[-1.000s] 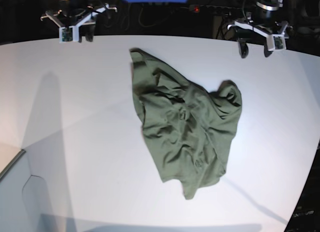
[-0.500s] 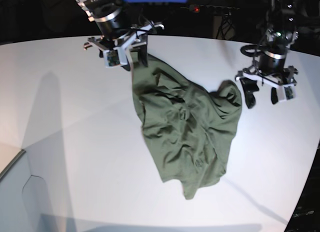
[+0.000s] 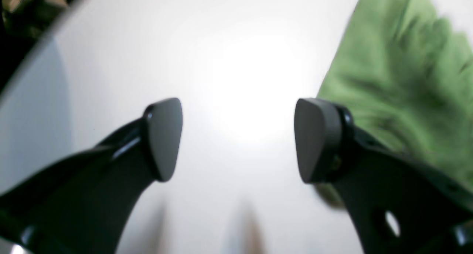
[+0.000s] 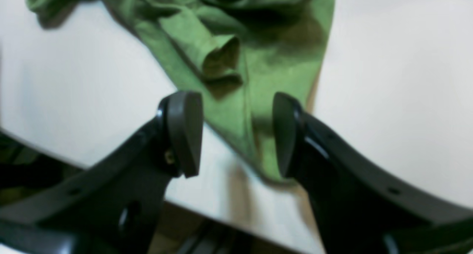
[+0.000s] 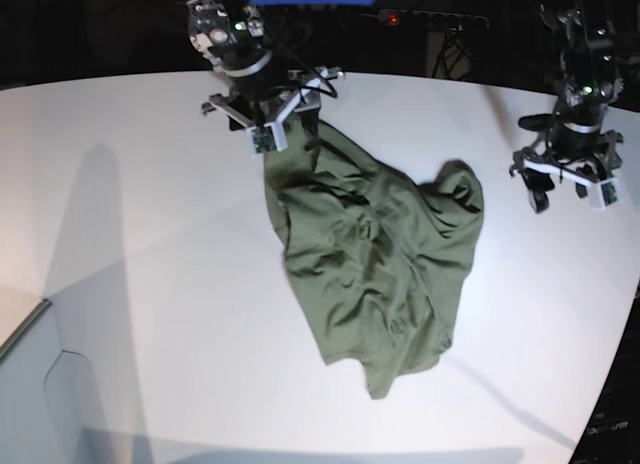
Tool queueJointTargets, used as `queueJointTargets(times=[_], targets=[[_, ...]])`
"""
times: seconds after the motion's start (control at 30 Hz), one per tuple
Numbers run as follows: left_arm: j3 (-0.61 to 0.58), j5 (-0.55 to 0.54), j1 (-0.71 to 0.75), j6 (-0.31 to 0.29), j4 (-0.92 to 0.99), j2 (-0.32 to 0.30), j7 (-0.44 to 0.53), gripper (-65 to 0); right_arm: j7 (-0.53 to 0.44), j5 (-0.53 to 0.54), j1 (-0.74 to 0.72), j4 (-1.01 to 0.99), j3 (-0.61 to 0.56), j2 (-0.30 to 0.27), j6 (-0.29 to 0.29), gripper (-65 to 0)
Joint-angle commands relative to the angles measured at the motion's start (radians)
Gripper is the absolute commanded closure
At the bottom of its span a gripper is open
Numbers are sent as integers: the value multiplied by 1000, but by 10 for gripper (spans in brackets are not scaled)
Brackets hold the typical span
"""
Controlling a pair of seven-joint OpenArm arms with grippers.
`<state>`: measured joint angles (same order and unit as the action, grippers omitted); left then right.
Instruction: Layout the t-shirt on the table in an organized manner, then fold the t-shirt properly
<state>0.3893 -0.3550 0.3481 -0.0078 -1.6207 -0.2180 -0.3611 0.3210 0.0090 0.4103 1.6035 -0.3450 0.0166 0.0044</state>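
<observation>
T-shirt (image 5: 375, 254): crumpled mid-table (image 5: 150, 284), collar and sleeves lost in folds; right gripper (image 4: 236, 134) fingers apart over its far corner, hiding it in base view; left gripper (image 3: 238, 139) fingers apart beside blurred cloth

Both end effectors (image 3: 238, 139) (image 4: 238, 132) apparently agape

The t-shirt (image 5: 370, 254) lay crumpled on the middle of the counter (image 5: 150, 284). The right gripper (image 5: 275, 124) stood over its 11 o'clock corner; the left gripper (image 5: 565, 189) stood apart at 2 o'clock, over bare counter.
</observation>
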Motion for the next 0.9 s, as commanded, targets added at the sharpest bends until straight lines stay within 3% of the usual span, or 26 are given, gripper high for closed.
queueJointTargets(times=[0.0, 0.33, 0.57, 0.87], targets=[[7, -3, -4, 1, 1, -13, 29, -454, -21, 4, -6, 1, -1, 4, 4, -307], [7, -6, -4, 1, 44, -5, 30, -454, -27, 4, -63, -159, 1, 1, 4, -277], [-2, -6, -45, 1, 44, -4, 30, -454, -23, 4, -83, -196, 5, -37, 4, 0], [-39, -6, -168, 1, 70, -4, 30, -454, -23, 4, -35, -78, 143, -51, 4, 0]])
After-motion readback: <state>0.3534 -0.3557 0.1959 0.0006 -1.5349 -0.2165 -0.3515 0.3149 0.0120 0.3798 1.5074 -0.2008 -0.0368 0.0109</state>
